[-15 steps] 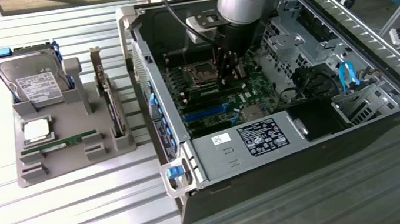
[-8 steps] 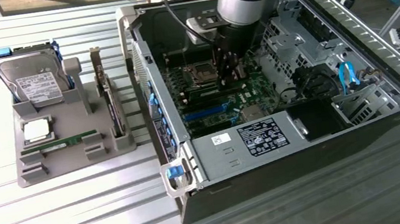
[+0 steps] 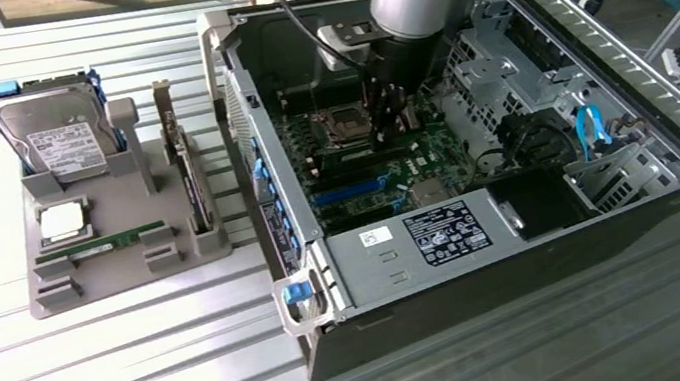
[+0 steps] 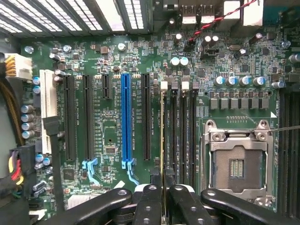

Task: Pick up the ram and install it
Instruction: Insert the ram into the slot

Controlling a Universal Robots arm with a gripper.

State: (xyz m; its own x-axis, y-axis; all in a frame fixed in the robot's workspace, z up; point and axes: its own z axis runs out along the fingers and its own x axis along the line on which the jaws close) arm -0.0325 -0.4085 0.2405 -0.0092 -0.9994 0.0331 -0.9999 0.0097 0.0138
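The ram (image 4: 162, 136) appears edge-on in the wrist view as a thin line running out from between my fingertips. My gripper (image 4: 162, 197) is shut on it. The stick sits above the motherboard (image 4: 112, 131), lined up with the outermost of the black memory slots (image 4: 180, 136), beside the CPU socket (image 4: 236, 161). I cannot tell whether it touches the slot. In the exterior view my gripper (image 3: 391, 112) reaches down into the open computer case (image 3: 481, 230), just beside the socket.
On the exterior view's left a grey holder tray (image 3: 122, 268) carries a hard drive (image 3: 59, 131), a CPU chip (image 3: 62, 222), an upright expansion card (image 3: 187, 173) and another green stick (image 3: 106, 245). Case walls, a drive cage (image 3: 607, 171) and cables surround the arm.
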